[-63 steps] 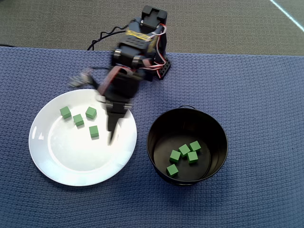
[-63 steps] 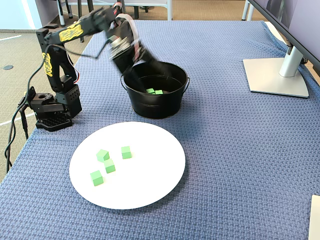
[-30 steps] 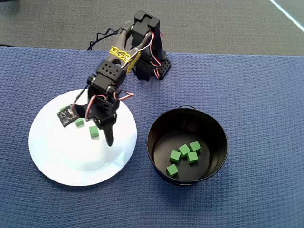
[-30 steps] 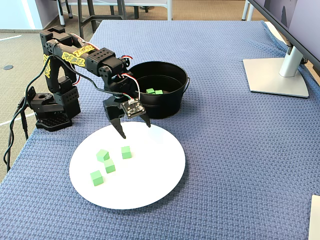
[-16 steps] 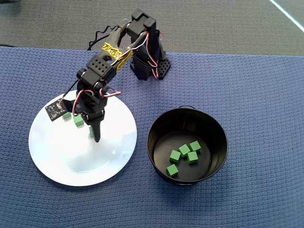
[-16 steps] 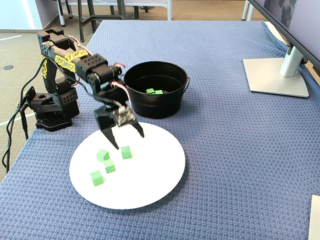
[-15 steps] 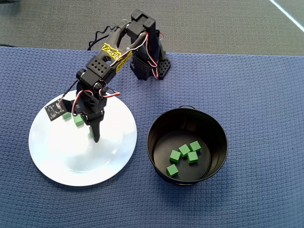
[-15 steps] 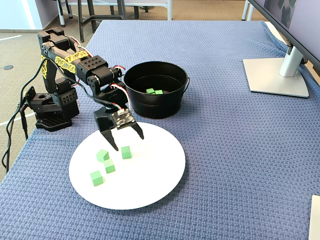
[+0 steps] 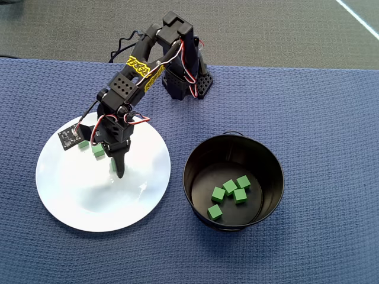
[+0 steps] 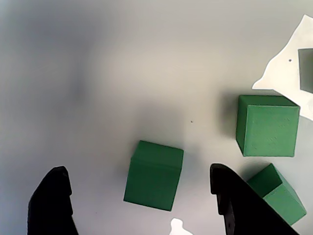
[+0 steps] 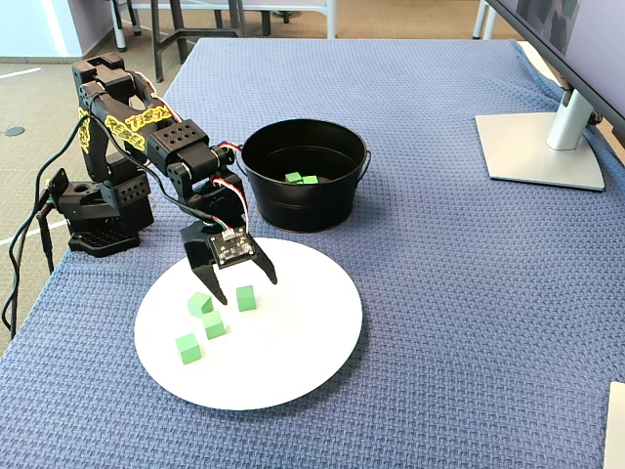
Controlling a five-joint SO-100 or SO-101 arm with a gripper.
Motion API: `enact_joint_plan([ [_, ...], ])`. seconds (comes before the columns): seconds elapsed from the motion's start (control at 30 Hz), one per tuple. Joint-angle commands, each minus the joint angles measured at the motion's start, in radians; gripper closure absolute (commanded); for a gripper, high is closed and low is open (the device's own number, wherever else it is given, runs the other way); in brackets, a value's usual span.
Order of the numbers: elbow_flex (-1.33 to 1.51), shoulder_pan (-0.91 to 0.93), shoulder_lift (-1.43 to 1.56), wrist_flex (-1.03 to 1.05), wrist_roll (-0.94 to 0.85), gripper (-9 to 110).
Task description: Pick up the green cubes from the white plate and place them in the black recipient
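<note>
The white plate [image 11: 293, 342] [image 9: 89, 201] holds several green cubes. In the fixed view my gripper [image 11: 246, 289] is open, hanging low over the plate, its fingers either side of one cube [image 11: 246, 297]. In the wrist view that cube [image 10: 153, 175] lies on the plate between the two black fingertips [image 10: 54, 200], touching neither. Two more cubes [image 10: 267, 126] [image 10: 276, 193] lie to its right. From overhead the arm partly hides the plate's cubes; parts of three show. The black recipient [image 9: 195, 154] [image 11: 305, 210] holds several cubes [image 9: 230, 186].
The arm's base [image 11: 98, 210] stands at the blue cloth's left edge in the fixed view. A monitor foot [image 11: 542, 147] sits at the far right. The recipient stands just beyond the plate, close to the arm's elbow.
The arm came down over the plate. In the last half second the open gripper sank a little lower around one cube.
</note>
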Motion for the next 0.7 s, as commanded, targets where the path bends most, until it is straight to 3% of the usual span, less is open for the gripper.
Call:
enact_joint_plan([
  [0.0, 0.003, -0.011, 0.005, -0.021, 0.012, 71],
  [0.67, 0.041, -0.002, -0.017, -0.092, 0.021, 73],
])
